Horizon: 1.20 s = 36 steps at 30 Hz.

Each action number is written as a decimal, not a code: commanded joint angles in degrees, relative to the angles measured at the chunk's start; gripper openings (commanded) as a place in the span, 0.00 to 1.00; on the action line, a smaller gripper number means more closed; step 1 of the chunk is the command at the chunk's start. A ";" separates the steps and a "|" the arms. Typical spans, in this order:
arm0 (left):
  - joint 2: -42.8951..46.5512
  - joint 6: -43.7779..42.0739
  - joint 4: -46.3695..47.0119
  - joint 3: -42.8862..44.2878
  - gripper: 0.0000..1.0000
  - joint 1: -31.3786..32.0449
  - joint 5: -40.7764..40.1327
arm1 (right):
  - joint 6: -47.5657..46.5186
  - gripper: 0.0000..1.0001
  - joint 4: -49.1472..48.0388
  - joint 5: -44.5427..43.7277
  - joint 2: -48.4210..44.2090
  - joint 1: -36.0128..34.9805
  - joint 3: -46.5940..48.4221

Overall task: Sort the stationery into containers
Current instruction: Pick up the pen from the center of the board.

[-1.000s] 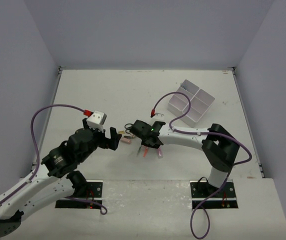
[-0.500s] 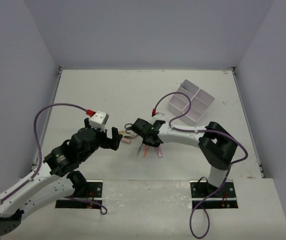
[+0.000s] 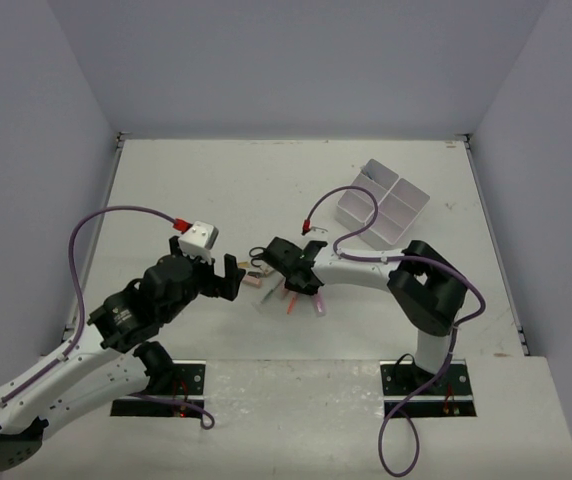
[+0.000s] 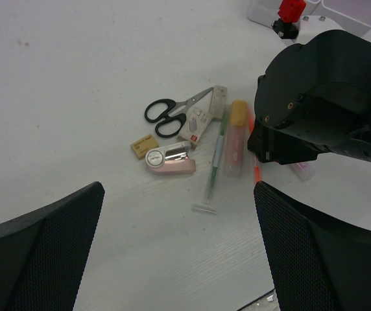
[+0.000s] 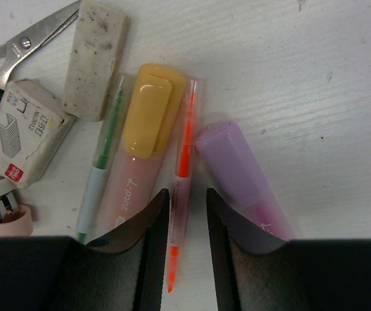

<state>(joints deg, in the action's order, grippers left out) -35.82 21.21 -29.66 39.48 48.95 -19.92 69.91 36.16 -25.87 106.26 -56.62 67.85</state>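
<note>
The right gripper (image 5: 187, 199) is down over the pile of stationery near the middle of the counter (image 3: 186, 180). Its jaws are narrowed to a slot astride the thin orange pen (image 5: 182, 162). A sliver of counter shows between the pen and the right finger, so the pen is not clamped.

Just left of the orange pen lies a pink highlighter (image 5: 143, 162) with a yellow cap, and left of that a green pen (image 5: 102, 162). A purple marker (image 5: 237, 175) lies just right of the orange pen, angled away from it. Further left are a grey eraser (image 5: 95, 58), a small box of staples (image 5: 23, 129) and the black-handled scissors (image 4: 172, 116). A small tan eraser (image 4: 144, 146) and a pink stapler (image 4: 169, 161) lie at the near left edge of the pile.

The left gripper (image 3: 229, 281) hangs just left of the pile with its jaws spread wide and nothing between them.

The white four-compartment box (image 3: 358, 214) sits at the far right of the counter, well apart from the pile. Whether anything lies in it I cannot tell.
</note>
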 commanded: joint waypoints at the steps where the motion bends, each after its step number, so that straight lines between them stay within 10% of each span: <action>1: -0.28 -0.91 1.74 -0.40 1.00 0.27 -0.56 | 0.61 0.31 -1.45 0.06 0.35 0.02 -0.56; 36: -0.04 -1.00 1.78 -0.52 1.00 0.36 -0.47 | 1.22 0.07 -1.52 1.95 2.53 -0.49 -0.99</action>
<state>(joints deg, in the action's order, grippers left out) -36.10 21.21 -29.67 39.48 49.20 -19.91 69.43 34.92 -25.47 107.50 -56.62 68.12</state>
